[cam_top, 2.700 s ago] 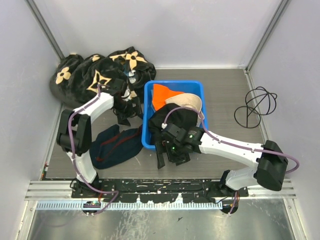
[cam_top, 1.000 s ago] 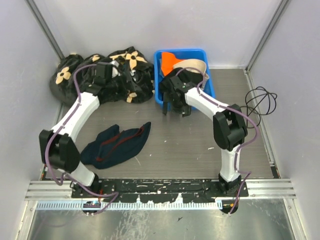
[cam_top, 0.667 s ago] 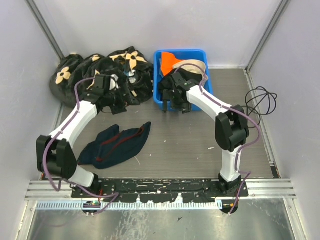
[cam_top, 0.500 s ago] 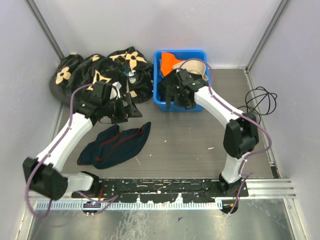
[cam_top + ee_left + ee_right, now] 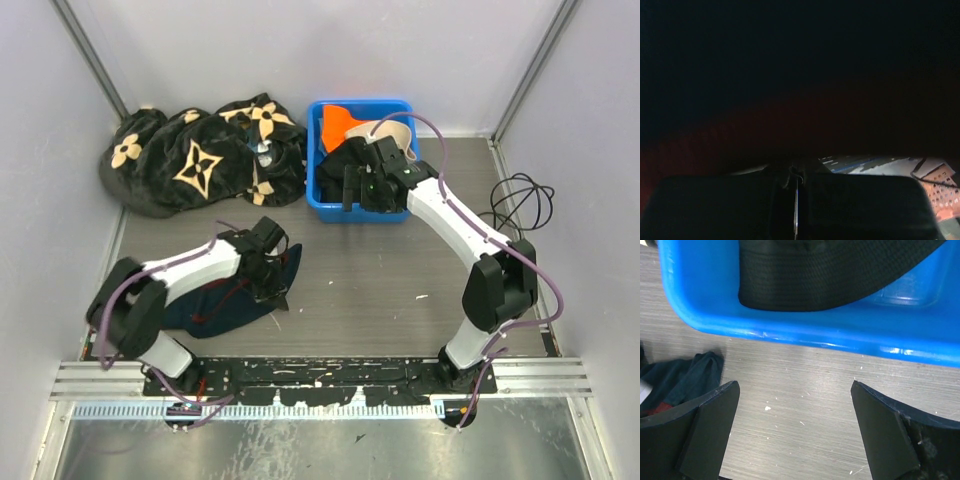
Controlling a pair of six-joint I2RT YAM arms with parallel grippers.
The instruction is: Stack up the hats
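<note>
Blue bin (image 5: 325, 210): from above, it now sits at the far edge of the surface (image 5: 400, 290), pushed back from the middle where it lay a few seconds ago.
Above, hats: the orange hat (image 5: 338, 120), beige hat (image 5: 392, 130) and black hat (image 5: 340, 160) all lie in that bin, loosely overlapping. I judge this no tidy stack yet.
Above, right gripper (image 5: 355, 192): it hangs over the bin's near rim, much where it was half a second ago.
Above, left gripper (image 5: 270, 270): it has left the flowered black cloth (image 5: 200, 160) and come down onto the navy garment (image 5: 225, 300), which is no hat.
Left wrist: nearly all dark with a red tinge. My left gripper (image 5: 795, 200) is closed to a thin slit, and I cannot tell whether fabric is pinched.
Right wrist: my right gripper (image 5: 797, 435) is spread wide and empty over bare surface, just short of the bin wall (image 5: 790, 325). The black hat (image 5: 830, 275) lies inside, and a garment corner (image 5: 685, 380) is at the left.
Meaning: with the bin parked, my right side looks free to begin lifting a hat.
</note>
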